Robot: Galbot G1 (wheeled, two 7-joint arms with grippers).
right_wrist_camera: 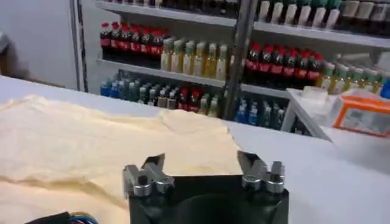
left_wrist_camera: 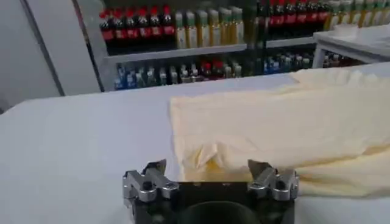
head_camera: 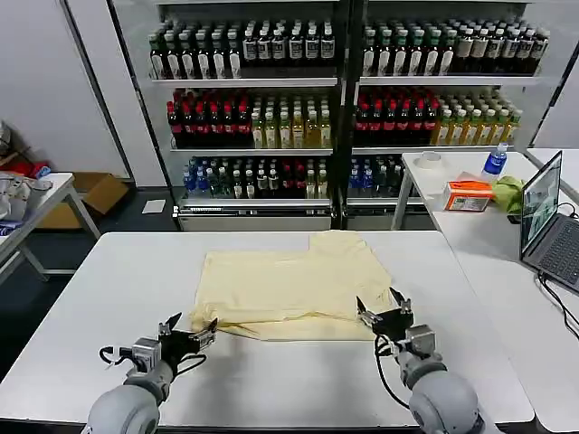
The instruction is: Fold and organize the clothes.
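A pale yellow T-shirt (head_camera: pixel 289 285) is being shown lying partly folded in the middle of a white table (head_camera: pixel 109 289), with one sleeve sticking out toward the far right and a doubled edge running along the near side. The left gripper (head_camera: pixel 189 331) is being held low over the table just beside the shirt's near left corner, its fingers (head_camera: pixel 204 333) spread wide with nothing between them. In the left wrist view the same gripper (left_wrist_camera: pixel 207 170) is seen with its open tips pointed at the shirt's (left_wrist_camera: pixel 286 128) crumpled corner, not touching it. The right gripper (head_camera: pixel 383 310) is being held at the shirt's near right edge, fingers also spread wide and empty; in the right wrist view this gripper (right_wrist_camera: pixel 201 164) is seen just above the cloth (right_wrist_camera: pixel 79 140). Whether its tips are touching the fabric cannot be told. Behind the table, shelves of bottles (head_camera: pixel 262 117) are being shown, and a laptop (head_camera: pixel 552 221) is sitting open on a side table at the right.
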